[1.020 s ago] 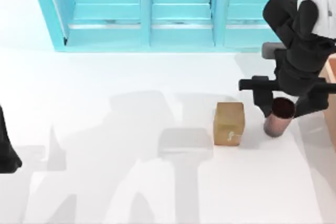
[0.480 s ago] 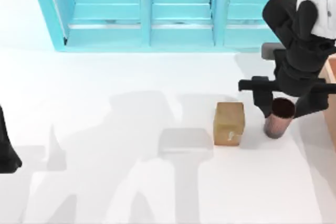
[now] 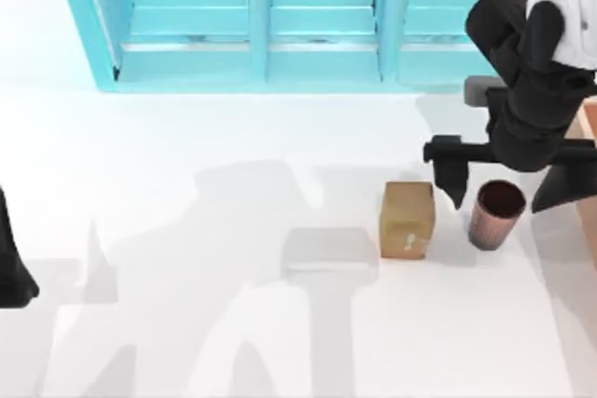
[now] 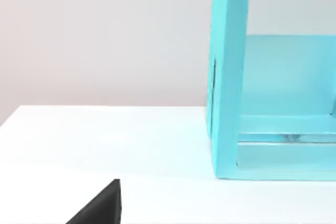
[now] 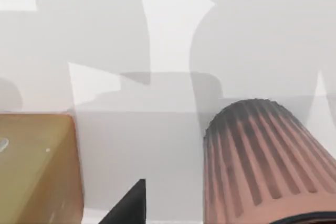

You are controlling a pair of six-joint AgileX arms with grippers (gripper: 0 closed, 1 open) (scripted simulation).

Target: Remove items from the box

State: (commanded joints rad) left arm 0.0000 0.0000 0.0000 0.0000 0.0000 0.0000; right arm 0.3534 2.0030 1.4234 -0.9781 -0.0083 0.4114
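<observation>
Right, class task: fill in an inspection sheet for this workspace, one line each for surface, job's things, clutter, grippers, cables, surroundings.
Surface: white table, shadows across it.
Job's things: block and cup stand upright on the table, side by side, apart; box edge at the table's right.
Clutter: nothing seen.
Grippers: right gripper open above the cup, fingers apart from it; left arm parked at the table's left edge.
Cables: nothing seen.
Surroundings: turquoise shelf at the back, plain wall behind.

Cut off at the right frame edge beside the ribbed cup [image 3: 496, 213]: most of the wooden box [image 3: 590, 174]. Block [image 5: 37, 166] cropped in right wrist view; its white mark unreadable.
</observation>
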